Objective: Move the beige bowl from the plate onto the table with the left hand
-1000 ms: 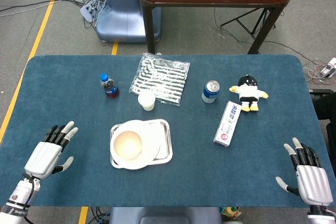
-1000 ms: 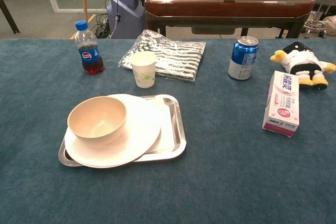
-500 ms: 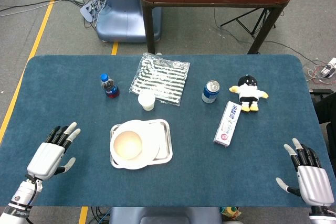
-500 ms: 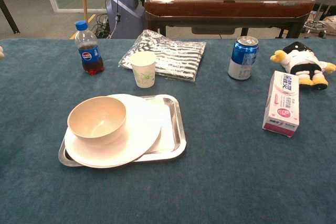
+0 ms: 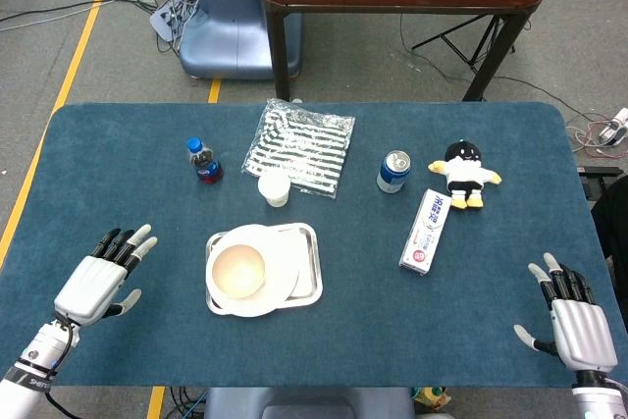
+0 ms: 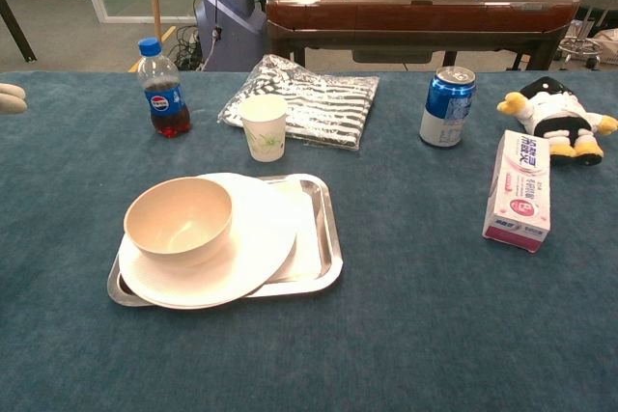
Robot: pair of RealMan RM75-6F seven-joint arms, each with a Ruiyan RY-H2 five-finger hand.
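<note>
The beige bowl [image 5: 238, 271] [image 6: 180, 220] stands upright on the left part of a white plate [image 5: 280, 264] [image 6: 253, 238], which lies on a metal tray [image 5: 312, 267] [image 6: 326, 238]. My left hand [image 5: 102, 274] hovers open over the table well to the left of the bowl, fingers spread and holding nothing; only its fingertips [image 6: 10, 96] show at the left edge of the chest view. My right hand [image 5: 570, 316] is open near the table's front right corner, far from the bowl.
Behind the tray stand a paper cup [image 5: 274, 189] [image 6: 264, 126], a cola bottle [image 5: 203, 160] [image 6: 163, 89] and a striped bag [image 5: 299, 147]. A blue can [image 5: 393, 172], a toothpaste box [image 5: 426, 231] and a plush penguin [image 5: 464, 173] lie to the right.
My left hand has moved only slightly, its fingertips now entering the chest view. The bowl and the right hand have barely moved.
</note>
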